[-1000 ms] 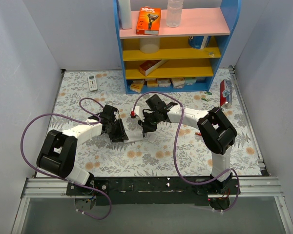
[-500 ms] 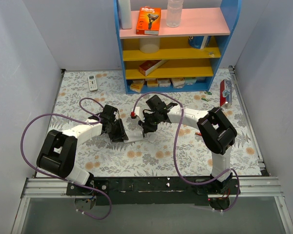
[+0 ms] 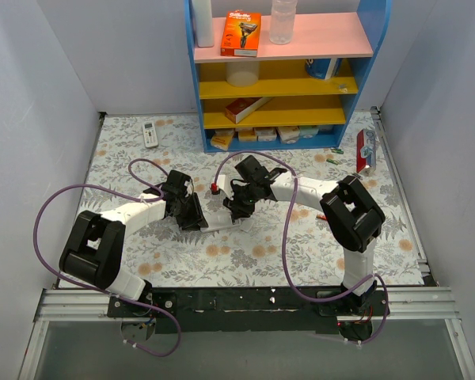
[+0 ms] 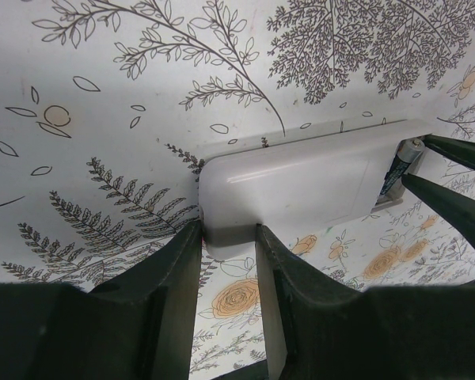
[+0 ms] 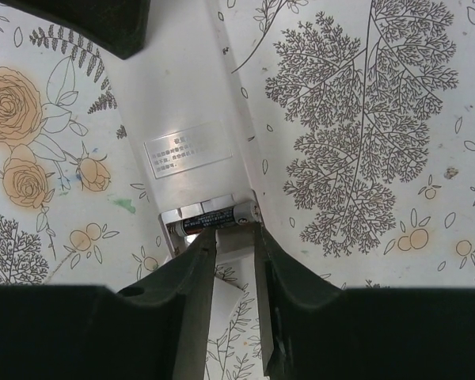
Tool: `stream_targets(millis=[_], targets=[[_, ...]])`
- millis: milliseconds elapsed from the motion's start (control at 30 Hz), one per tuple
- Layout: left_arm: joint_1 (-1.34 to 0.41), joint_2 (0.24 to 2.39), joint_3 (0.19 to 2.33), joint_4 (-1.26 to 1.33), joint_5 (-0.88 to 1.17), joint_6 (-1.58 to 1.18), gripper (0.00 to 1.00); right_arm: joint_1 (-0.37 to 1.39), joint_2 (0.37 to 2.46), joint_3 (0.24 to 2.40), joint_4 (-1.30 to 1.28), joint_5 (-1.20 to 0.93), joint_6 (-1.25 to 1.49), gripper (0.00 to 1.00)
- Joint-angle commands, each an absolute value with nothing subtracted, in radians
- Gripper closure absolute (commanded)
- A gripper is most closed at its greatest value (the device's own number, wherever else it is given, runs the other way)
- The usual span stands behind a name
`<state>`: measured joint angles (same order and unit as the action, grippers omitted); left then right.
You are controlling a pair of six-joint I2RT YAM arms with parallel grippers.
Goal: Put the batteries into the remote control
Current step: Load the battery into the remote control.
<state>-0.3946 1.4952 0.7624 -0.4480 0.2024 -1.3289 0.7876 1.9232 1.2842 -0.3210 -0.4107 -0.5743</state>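
Note:
The white remote control [image 4: 301, 180] lies back up on the floral mat between the two grippers, also in the top view [image 3: 219, 222] and the right wrist view [image 5: 178, 95]. Its compartment is open at the right end, with one battery [image 5: 219, 217] lying across it, also in the left wrist view [image 4: 402, 165]. My left gripper [image 4: 224, 234] is shut on the remote's left end. My right gripper [image 5: 233, 237] has a narrow gap, its tips against the battery's near side, nothing between them. A small red plug on my right gripper's cable shows just behind the remote.
A blue and yellow shelf [image 3: 285, 119] with boxes stands at the back. A smaller white remote with buttons [image 3: 150, 134] lies back left. A red and white pack [image 3: 366, 150] is at the right edge. A flat white piece [image 5: 226, 294] lies under my right fingers.
The right gripper has edged very slightly left toward the remote's open end. The left arm and the remote have not moved.

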Motion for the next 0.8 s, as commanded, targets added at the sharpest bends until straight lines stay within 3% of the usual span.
stream_targets(millis=[0,767], targets=[[-0.402,1.525,0.735,-0.462,0.144,-1.313,0.71,0.782,1.876,1.296,-0.351,-0.411,-0.574,0.66],[-0.402,1.534,0.739,-0.462,0.147,-1.31,0.71,0.772,1.928,1.387,-0.35,-0.508,-0.578,0.64]])
